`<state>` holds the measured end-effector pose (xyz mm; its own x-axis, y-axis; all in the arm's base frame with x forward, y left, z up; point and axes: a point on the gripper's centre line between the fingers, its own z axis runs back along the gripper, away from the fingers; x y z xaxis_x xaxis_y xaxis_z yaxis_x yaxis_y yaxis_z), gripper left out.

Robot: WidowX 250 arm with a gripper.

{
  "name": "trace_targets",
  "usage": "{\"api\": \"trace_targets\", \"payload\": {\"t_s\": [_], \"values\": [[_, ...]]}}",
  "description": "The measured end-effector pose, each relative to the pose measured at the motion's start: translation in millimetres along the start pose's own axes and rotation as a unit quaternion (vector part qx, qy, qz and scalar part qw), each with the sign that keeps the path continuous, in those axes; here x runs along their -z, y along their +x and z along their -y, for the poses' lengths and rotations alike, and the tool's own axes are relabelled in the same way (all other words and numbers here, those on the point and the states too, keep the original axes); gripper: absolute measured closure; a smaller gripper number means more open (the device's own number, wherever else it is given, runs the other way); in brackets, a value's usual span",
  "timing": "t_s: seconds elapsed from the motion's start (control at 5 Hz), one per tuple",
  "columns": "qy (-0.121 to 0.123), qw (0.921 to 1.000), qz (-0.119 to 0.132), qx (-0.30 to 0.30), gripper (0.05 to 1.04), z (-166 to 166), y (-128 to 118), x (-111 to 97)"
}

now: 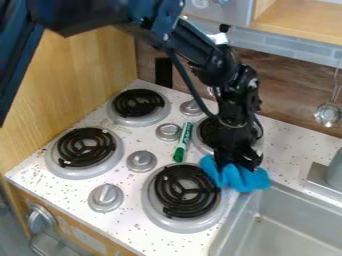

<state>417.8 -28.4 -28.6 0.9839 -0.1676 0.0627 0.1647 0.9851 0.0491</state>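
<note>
Four burners [186, 191] and four stovetop knobs [105, 197] are showing. One marker [182, 142], one cloth [242, 178] and one sink [279, 230] are appearing.

Fixed cam sits above stovetop [138, 137], looks down at a slant twd back wall [294, 92] & wood side panel [83, 75], which meet near top. Mid-close: all 4 burners [189, 192] in frame, sink [230, 227] cut off at btm R, shelf [304, 22] cut off at top R. Front edge [72, 215] runs diag. across lower L, i.e. cam's angled to stovetop.
</note>
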Motion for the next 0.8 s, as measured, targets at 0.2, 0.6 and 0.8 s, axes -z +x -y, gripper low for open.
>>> {"api": "trace_targets", "payload": {"t_s": [0.2, 0.6, 0.8], "values": [[0.01, 0.9999, 0.001, -0.01, 1.012, -11.5, 2.3, -1.5], [0.009, 0.9996, -0.003, -0.026, 0.836, -24.7, -14.6, -7.5], [0.001, 0.999, 0.009, -0.044, 0.583, -38.7, -41.4, -29.1]]}}
